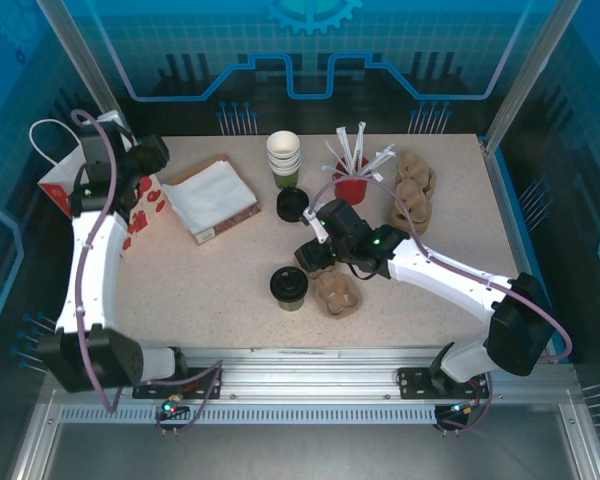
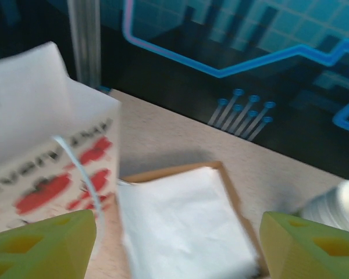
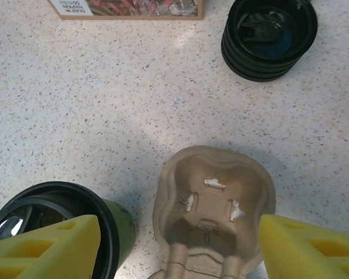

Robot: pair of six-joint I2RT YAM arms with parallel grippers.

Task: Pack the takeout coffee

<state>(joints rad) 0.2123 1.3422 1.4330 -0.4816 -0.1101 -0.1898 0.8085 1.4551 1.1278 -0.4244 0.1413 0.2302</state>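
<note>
While the takeout coffee (image 1: 289, 287) stands lidded near the worktop's near edge, just beside a pulp carrier (image 1: 335, 293), the right gripper (image 1: 313, 258) hovers above both, fingers spread and empty: the reach for the cup looks to be in hand. Next it should centre on the cup, descend and close below the lid. The left gripper (image 2: 174, 247), likewise spread and empty, hangs by the paper bag (image 2: 41, 157) at the far left corner.
</note>
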